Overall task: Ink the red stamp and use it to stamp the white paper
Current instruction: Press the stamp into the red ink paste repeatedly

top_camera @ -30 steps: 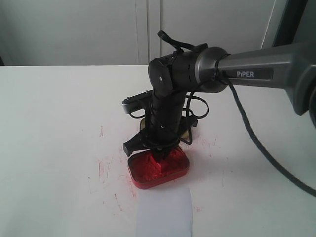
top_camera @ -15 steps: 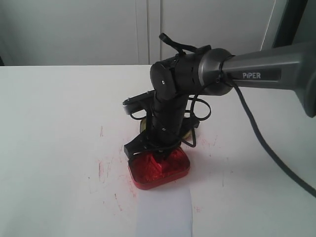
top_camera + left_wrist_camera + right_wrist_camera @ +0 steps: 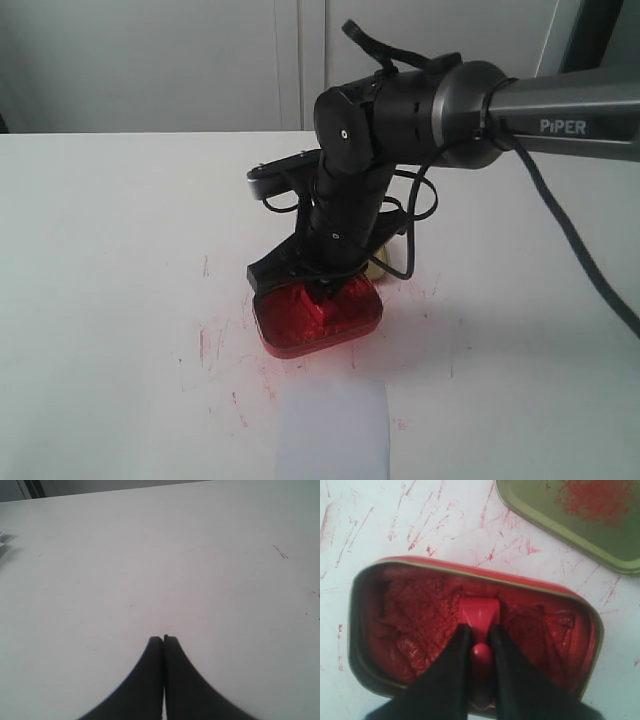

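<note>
Over ink tin (image 3: 470,573): red stamp (image 3: 479,613) gripped by right jaws (at knob).

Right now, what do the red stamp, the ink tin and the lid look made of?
Red stamp: likely moulded plastic, glossy; highlights on its smooth knob and base.
Ink tin: seems thin metal, red outside with a pale gold rim edge; it holds crumbly matte red paste.
Lid: probably metal too, dull gold lining with a rolled rim, smeared red.
</note>
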You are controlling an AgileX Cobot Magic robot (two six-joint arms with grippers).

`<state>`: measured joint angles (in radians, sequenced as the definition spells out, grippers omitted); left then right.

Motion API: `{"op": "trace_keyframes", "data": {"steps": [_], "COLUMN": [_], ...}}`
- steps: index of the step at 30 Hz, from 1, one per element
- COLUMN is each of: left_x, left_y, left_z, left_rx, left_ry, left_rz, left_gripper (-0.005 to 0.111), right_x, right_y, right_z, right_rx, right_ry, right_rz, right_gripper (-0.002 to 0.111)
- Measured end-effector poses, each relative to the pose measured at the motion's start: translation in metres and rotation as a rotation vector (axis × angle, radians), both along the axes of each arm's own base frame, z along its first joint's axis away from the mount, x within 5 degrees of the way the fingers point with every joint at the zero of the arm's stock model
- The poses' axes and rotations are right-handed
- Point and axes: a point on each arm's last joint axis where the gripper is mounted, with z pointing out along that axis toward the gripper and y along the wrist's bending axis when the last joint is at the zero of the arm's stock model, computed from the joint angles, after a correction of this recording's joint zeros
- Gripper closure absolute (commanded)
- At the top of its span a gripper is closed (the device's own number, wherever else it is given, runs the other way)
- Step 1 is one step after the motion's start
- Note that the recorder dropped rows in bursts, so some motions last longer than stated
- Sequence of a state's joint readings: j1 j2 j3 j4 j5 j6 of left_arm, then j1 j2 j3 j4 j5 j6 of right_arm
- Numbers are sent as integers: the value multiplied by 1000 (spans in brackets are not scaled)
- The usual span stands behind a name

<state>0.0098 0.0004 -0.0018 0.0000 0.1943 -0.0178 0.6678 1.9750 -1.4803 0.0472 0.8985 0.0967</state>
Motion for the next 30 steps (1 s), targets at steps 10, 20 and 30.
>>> {"op": "trace_keyframes", "data": {"steps": [10,20,30], "left_x": [0,0,0], "left_y": [0,0,0], "left_z": [0,0,0], "left_rx": [0,0,0], "left_ry": [0,0,0], "left_rz": [0,0,0], "left_gripper": [107,107,107], "right_x": [4,4,5], "right_y": [3,3,4], "right_z": [-17,-22,-20], "right_rx": [-11,-14,-1], "right_ry": [14,17,-1], "right_rz": [-1,-2,-2], "right_gripper": [108,108,108]}}
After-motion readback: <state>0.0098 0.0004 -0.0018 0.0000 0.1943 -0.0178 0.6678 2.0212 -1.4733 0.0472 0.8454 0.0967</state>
